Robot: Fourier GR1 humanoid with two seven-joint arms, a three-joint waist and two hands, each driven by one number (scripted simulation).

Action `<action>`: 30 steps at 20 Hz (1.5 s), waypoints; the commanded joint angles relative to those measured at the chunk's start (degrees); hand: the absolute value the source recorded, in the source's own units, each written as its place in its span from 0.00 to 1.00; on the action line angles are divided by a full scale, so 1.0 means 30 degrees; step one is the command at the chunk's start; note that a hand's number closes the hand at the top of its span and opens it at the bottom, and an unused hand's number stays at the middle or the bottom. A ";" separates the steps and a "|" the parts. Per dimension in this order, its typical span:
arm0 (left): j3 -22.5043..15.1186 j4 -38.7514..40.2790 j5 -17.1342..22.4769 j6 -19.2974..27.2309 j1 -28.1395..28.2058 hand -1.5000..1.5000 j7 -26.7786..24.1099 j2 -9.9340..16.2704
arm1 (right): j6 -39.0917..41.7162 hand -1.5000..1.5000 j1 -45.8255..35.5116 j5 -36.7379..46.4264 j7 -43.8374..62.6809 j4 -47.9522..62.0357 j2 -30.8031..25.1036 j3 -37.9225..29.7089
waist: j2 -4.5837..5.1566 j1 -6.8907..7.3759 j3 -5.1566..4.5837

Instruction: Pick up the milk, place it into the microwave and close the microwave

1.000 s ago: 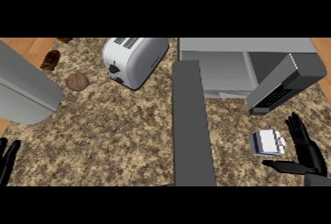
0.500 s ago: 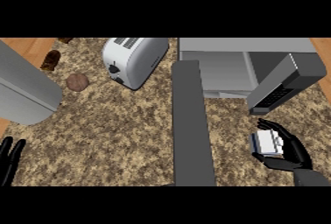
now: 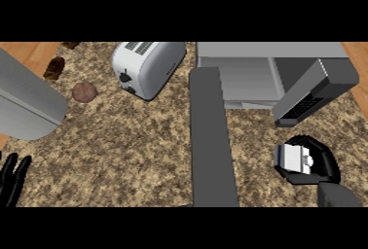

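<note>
The milk [image 3: 292,157], a small white and grey carton, sits on the speckled counter at the lower right. My right hand [image 3: 321,163] is curled round it, fingers over its top and right side, thumb under its near end. The microwave [image 3: 251,73] stands at the back, grey, with its cavity open. Its door [image 3: 213,136] swings out toward me as a long dark grey slab left of the milk. My left hand [image 3: 13,177] rests open at the lower left edge, fingers up.
A white toaster [image 3: 146,67] stands at the back, left of the microwave. A brown round object [image 3: 84,92] lies beside it. A large grey object [image 3: 25,102] fills the left side. A dark grey panel [image 3: 316,92] slants just beyond the milk.
My right hand went from open beside the milk to closed round the carton. The left hand stayed at the lower left edge.
</note>
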 commanded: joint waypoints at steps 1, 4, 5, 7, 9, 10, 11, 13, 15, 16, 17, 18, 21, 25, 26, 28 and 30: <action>0.0491 -0.0509 0.0535 -0.0955 0.1600 0.00 -0.0748 0.0004 | 0.0908 1.00 -0.0172 -0.1140 -0.1672 -0.0534 0.0429 -0.0712 | -0.0044 0.0107 -0.0016; -0.0505 -0.0786 -0.0318 0.0385 0.0098 0.00 0.0538 -0.0186 | -0.0421 1.00 -0.0157 -0.1731 -0.1081 -0.1458 0.0800 -0.1171 | -0.0028 -0.0067 -0.0015; 0.0363 0.0562 0.0247 0.0382 -0.1606 0.00 0.0968 0.0433 | -0.0788 1.00 0.0372 -0.2082 -0.0474 -0.2523 0.1035 -0.1269 | -0.0038 -0.0276 -0.0032; -0.1187 -0.1218 -0.0450 0.0245 0.1027 0.00 0.0218 -0.0187 | -0.1062 1.00 0.1493 -0.1631 -0.1026 -0.3274 0.1406 -0.0597 | -0.0049 -0.0072 -0.0025; -0.0145 -0.0414 0.0112 0.0385 -0.0786 0.00 0.0971 -0.0093 | -0.0448 1.00 0.1991 -0.2165 -0.0157 -0.5184 0.1423 -0.0410 | -0.0049 -0.0185 -0.0032; -0.0664 -0.0609 -0.0124 0.0625 -0.0387 0.00 0.0824 -0.0191 | -0.1147 1.00 0.1005 -0.2173 0.1134 -0.5664 0.1946 -0.0138 | -0.0050 -0.0126 -0.0033; 0.0939 -0.0840 0.1631 -0.0872 0.1121 0.00 0.0498 0.0518 | -0.0518 1.00 0.1858 -0.2130 0.1077 -0.6367 0.2353 0.0408 | -0.0092 -0.0078 -0.0043; 0.1178 0.0193 0.1444 -0.1690 0.1425 0.00 -0.0958 0.0301 | -0.0874 1.00 0.2728 -0.2449 0.2800 -0.8677 0.2893 0.0931 | -0.0102 -0.0113 -0.0051; 0.1075 0.0519 0.1041 -0.1066 0.0683 0.00 -0.0759 -0.0043 | -0.0582 1.00 0.4152 -0.3025 0.4115 -1.1810 0.3306 0.1449 | -0.0111 -0.0269 -0.0055; 0.0434 0.0168 0.0760 -0.0394 0.0179 0.00 0.0023 -0.0187 | -0.0285 1.00 0.3980 -0.3309 0.5397 -1.2830 0.2926 0.1538 | -0.0091 -0.0275 -0.0048; 0.0967 -0.0414 0.1502 -0.0887 0.0590 0.00 0.0414 0.0014 | -0.1204 1.00 0.3301 -0.2698 0.4174 -1.1600 0.3434 0.1655 | -0.0045 -0.0094 -0.0030; 0.0108 0.0477 0.0273 -0.0218 -0.0205 0.00 -0.0035 -0.0190 | -0.2416 1.00 0.3575 -0.2108 0.6006 -1.3869 0.3652 0.2282 | -0.0071 -0.0236 -0.0045; 0.0904 0.0625 0.0577 -0.0723 -0.0243 0.00 0.0242 -0.0107 | -0.3298 1.00 0.3693 -0.1249 0.5880 -1.4055 0.3942 0.2730 | -0.0028 -0.0109 -0.0030; 0.1779 0.1304 0.1396 -0.1222 -0.0743 0.00 -0.0023 0.0438 | -0.5790 1.00 0.2504 0.0296 0.8625 -1.5344 0.4523 0.3463 | -0.0026 -0.0087 -0.0034; 0.1351 0.0094 0.1306 -0.1039 -0.0114 0.00 0.0824 0.0247 | -0.6196 1.00 0.1576 0.0516 0.9200 -1.5021 0.4858 0.3670 | -0.0023 -0.0018 -0.0028; 0.1920 0.1895 0.1196 -0.0829 -0.1524 0.00 0.0094 0.0324 | -0.6675 1.00 -0.0204 0.0764 1.0017 -1.3776 0.4543 0.3232 | 0.0007 -0.0008 -0.0031; 0.1787 -0.0188 0.1752 -0.1614 0.0817 0.00 0.0527 0.0088 | -0.7122 1.00 -0.1669 0.1132 0.8681 -1.0891 0.4717 0.2880 | 0.0016 0.0202 -0.0018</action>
